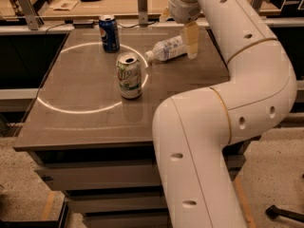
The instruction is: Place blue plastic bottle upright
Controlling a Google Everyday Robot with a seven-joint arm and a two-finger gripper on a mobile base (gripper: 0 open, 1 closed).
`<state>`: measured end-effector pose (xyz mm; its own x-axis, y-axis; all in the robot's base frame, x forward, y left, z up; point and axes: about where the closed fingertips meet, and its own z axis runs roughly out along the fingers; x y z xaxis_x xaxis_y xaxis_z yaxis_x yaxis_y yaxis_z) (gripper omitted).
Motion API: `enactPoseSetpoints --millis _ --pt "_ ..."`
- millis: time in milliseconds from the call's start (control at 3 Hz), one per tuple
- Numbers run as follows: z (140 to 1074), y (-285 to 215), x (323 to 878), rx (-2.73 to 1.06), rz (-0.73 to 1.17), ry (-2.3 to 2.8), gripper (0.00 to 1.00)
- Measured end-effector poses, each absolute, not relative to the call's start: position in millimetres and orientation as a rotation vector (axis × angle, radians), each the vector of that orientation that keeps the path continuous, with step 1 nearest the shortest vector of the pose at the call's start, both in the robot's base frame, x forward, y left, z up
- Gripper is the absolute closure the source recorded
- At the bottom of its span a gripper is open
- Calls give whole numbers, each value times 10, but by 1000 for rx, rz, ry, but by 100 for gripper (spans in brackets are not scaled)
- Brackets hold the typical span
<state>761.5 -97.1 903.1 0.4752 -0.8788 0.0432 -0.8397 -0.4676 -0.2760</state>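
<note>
The blue plastic bottle (pixel 166 50) is clear with a white cap and a pale label. It lies on its side at the back of the table (pixel 85 122), cap pointing left toward the cans. My gripper (pixel 191 41) hangs from the white arm at the bottle's base end, low over the table and overlapping that end. Whether it touches the bottle cannot be told.
A green-white 7UP can (pixel 128 75) stands upright in front of the bottle's cap. A blue Pepsi can (pixel 109 33) stands at the back left. A ring of light lies on the tabletop. My arm's large white links fill the right foreground. A wooden counter runs behind the table.
</note>
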Motion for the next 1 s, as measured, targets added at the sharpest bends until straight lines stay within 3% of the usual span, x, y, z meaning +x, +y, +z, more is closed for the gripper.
enactPoseSetpoints --millis 1000 --pt "8770 -744 7647 -2547 -202 1500 0"
